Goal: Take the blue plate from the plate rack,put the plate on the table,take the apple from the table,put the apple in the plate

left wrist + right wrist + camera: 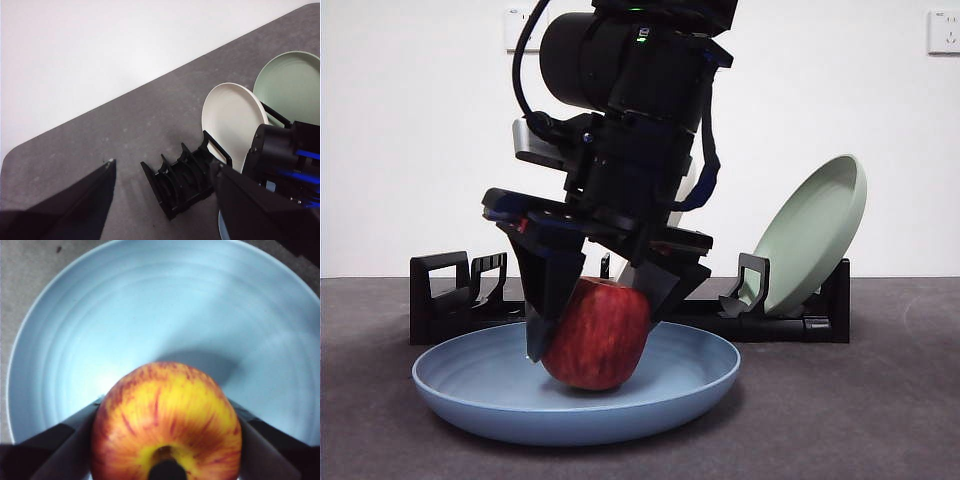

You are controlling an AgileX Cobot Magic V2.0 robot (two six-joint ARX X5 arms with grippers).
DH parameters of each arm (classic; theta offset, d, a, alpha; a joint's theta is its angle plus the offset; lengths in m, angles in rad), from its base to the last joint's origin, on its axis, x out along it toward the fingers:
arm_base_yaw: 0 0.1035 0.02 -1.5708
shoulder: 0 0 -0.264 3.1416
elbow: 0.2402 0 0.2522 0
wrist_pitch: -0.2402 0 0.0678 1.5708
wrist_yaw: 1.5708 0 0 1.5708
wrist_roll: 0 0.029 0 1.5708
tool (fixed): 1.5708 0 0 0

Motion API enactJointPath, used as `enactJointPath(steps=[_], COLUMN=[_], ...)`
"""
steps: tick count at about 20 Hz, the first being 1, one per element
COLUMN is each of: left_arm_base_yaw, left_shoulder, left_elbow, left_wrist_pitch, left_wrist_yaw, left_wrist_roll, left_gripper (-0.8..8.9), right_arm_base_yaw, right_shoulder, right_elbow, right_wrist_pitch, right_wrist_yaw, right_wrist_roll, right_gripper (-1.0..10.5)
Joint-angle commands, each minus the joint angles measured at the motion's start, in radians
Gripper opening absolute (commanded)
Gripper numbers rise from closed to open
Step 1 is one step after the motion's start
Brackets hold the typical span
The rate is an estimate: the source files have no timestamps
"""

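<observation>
The right gripper (592, 318) was clamped on the apple (597, 334), one jaw on each flank, and had it low inside the blue plate (470, 385), which lay flat on the table (880, 400) in front of the rack (440, 300). From the front the apple's underside seemed to rest on the plate floor, or sat just off it; the rim left the underside in view.

The likeliest trouble, as a judgement, was the release. The apple leaned a little between the jaws, so if they opened unevenly it could tip or roll toward the rim. The plate was shallow, and a rolling apple might ride over the edge. If the jaws dragged on the skin while lifting away, the light plate could also slide on the table.

The left gripper (165, 200) waited off to the side with its jaws spread and nothing between them.

Each view gave something the others lacked. The front view showed how low the apple sat and how the jaws gripped it, plus a green plate (815, 235) leaning in the rack. The right wrist view showed the apple's yellow, red-streaked top and placed it roughly over the middle of the plate. The left wrist view alone showed a white plate (230, 122) standing in the rack, hidden behind the arm from the front.
</observation>
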Motion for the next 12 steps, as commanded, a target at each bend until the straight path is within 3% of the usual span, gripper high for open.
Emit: enactJointPath(steps=[1,10,12], left_arm_base_yaw=[0.001,0.001,0.001], left_shoulder=[-0.001,0.039,0.060], left_elbow=[0.000,0.000,0.000], left_wrist_pitch=[-0.013,-0.010,0.004], left_wrist_yaw=[-0.002,0.002,0.002], left_wrist_roll=[-0.025,-0.025,-0.024], left_gripper=[3.15,3.14,3.14], right_arm_base_yaw=[-0.002,-0.016,-0.023], right_shoulder=[0.000,-0.228,-0.319], right_elbow=[0.002,0.007,0.007], right_wrist_pitch=[0.002,-0.046,-0.084], right_wrist_yaw=[0.000,0.008,0.050], right_wrist_roll=[0.006,0.002,0.002], right_gripper=[4.6,4.4,4.4])
